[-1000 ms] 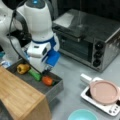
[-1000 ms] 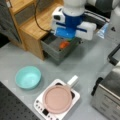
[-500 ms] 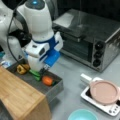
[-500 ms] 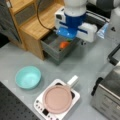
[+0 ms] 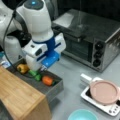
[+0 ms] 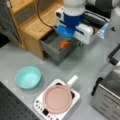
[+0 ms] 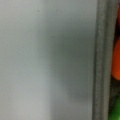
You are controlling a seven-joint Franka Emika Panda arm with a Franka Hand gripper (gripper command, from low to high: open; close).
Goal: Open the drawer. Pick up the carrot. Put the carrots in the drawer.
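Orange and stubby, the carrot [image 5: 47, 80] is lying inside the drawer [image 5: 56, 87], which is standing pulled out from the bamboo-topped cabinet [image 5: 20, 97]. In a front view the carrot is resting near the drawer's grey front, with a green vegetable [image 5: 35, 75] just beside it and a yellow-orange pepper-like item [image 5: 22, 68] farther toward that view's left. The gripper [image 5: 43, 68] is hanging directly over the green vegetable, close to the carrot; its fingers are hidden under the white and blue wrist housing, so whether the jaws are spread or closed cannot be told.

In a front view taken from the opposite side, the carrot [image 6: 64, 44] is showing below the blue housing, while the pepper-like item is concealed by the arm; the gripper [image 6: 71, 38] itself is hidden under the housing. That view alone is showing a teal bowl [image 6: 28, 77] in full (elsewhere only its rim [image 5: 82, 115] is appearing). Both front views are showing the pink pan [image 6: 58, 98] on a white cooker [image 6: 40, 106] and the silver toaster oven [image 5: 87, 37].

The wrist view is showing only grey table [image 7: 45, 60], the drawer's rim [image 7: 101, 60], an orange sliver of carrot [image 7: 116, 60] and a green edge [image 7: 115, 110].
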